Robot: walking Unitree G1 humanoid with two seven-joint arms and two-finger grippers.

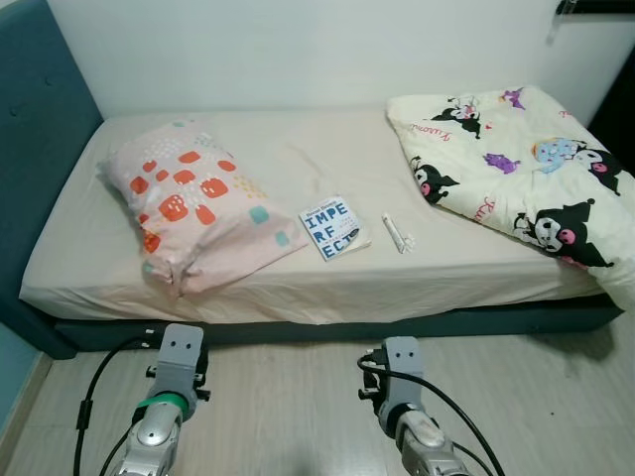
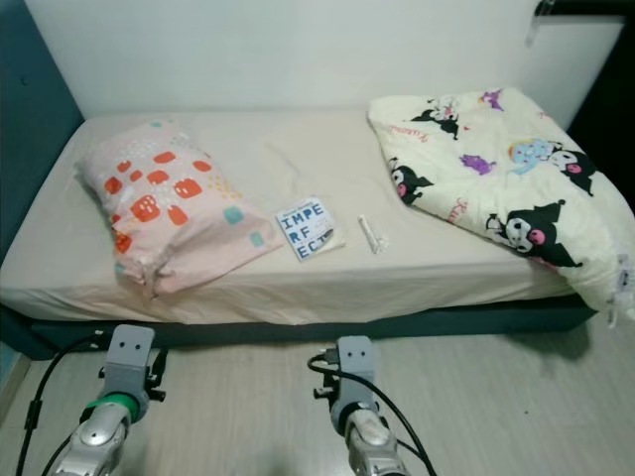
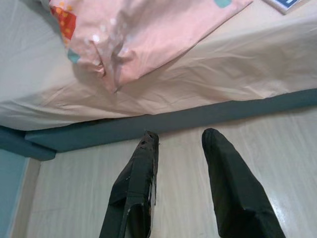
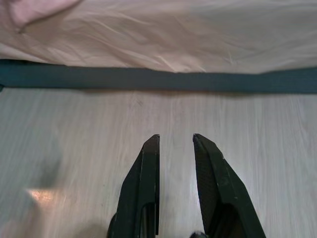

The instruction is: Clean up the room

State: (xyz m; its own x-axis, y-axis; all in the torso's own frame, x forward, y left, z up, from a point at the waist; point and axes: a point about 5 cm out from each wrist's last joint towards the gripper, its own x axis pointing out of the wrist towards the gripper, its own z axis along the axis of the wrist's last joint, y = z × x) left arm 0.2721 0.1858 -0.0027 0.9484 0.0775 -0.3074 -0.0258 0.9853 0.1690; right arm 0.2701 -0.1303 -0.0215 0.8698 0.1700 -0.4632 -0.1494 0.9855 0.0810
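Nearest the camera, the two silver arms are held low over the pale wood floor [image 1: 298,397], just short of the bed. The left gripper [image 3: 181,136] is seen released, its two black fingers [image 3: 136,183] spread apart with nothing between them, aimed at the dark bed base [image 3: 163,121] beneath the overhanging sheet. The right gripper [image 4: 176,136] is likewise held released, its fingers [image 4: 146,183] parted by a narrow gap and closed on nothing, pointed at the floor before the bed frame.

On the bed [image 1: 298,288], which is covered with a cream sheet, things are laid out from left to right. A pink pillow [image 1: 193,208] with orange and teal blotches is lying at an angle near the teal headboard [image 1: 35,129], one corner hanging toward the front edge. Just beside it, a book [image 1: 332,228] with a white and blue cover is lying flat. Near the book, a small white object [image 1: 397,233] is resting on the sheet; what it is cannot be told. At the right end, a cream blanket [image 1: 521,174] printed with black cartoon figures is bunched up and spilling over the foot of the bed.
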